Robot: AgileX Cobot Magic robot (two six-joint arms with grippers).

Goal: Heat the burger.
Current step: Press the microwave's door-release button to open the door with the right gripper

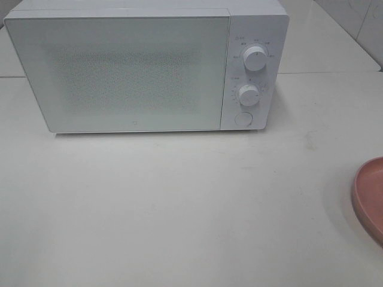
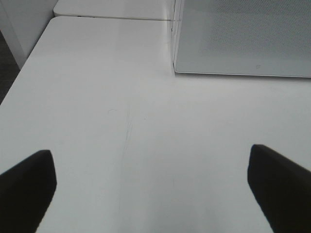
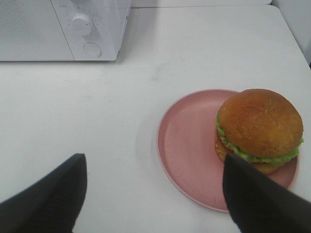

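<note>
The burger [image 3: 258, 128], a golden-brown bun over green lettuce, sits on one side of a round pink plate [image 3: 187, 145] in the right wrist view. My right gripper [image 3: 153, 194] hangs open above the table, its dark fingers [image 3: 48, 199] spread wide, the plate partly between them and the burger near one finger. In the high view only the plate's edge [image 1: 370, 197] shows at the right; the burger is out of that view. My left gripper [image 2: 153, 187] is open over bare table, near the microwave's front corner. The white microwave [image 1: 137, 72] stands at the back, door shut.
The microwave has two round knobs [image 1: 255, 58] and a round button [image 1: 243, 118] on its right panel. The table's left edge [image 2: 19, 80] shows in the left wrist view. A seam between two tables runs behind the microwave.
</note>
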